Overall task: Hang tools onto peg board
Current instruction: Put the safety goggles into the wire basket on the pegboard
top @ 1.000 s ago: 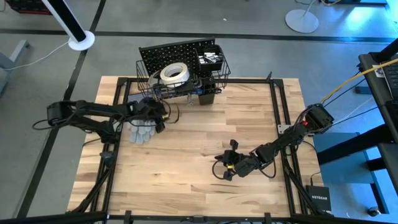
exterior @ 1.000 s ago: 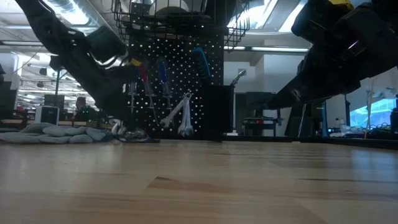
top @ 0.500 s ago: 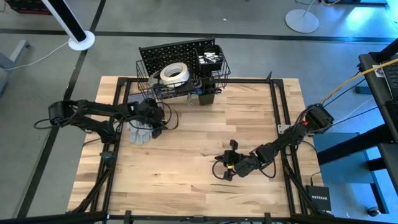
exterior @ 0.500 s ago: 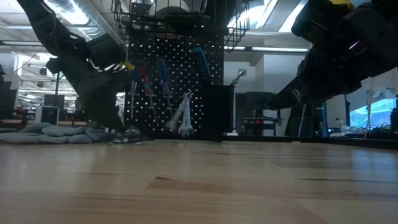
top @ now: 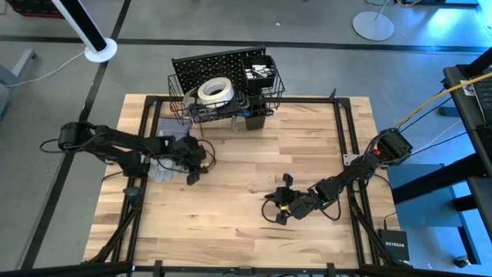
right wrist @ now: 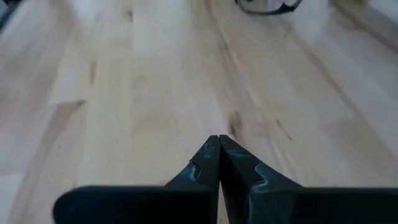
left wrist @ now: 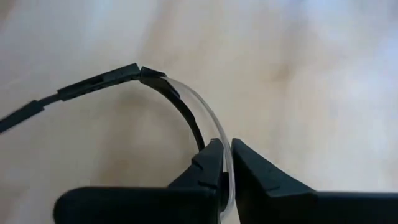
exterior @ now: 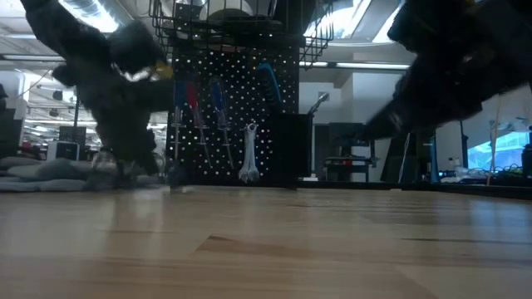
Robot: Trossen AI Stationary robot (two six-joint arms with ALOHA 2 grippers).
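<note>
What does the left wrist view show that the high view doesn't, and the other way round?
Only the left wrist view: the left gripper pinching a clear curved lens edge of safety glasses with a dark temple arm. Only the high view: the peg board, the white tape roll in its wire basket, the grey gloves, and the right gripper, shut. Both show the wooden table.

Left pincer closed on safety glasses — right beside the gloves.

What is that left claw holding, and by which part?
The left gripper pinches safety glasses by the clear lens edge. The right gripper is shut on nothing.
</note>
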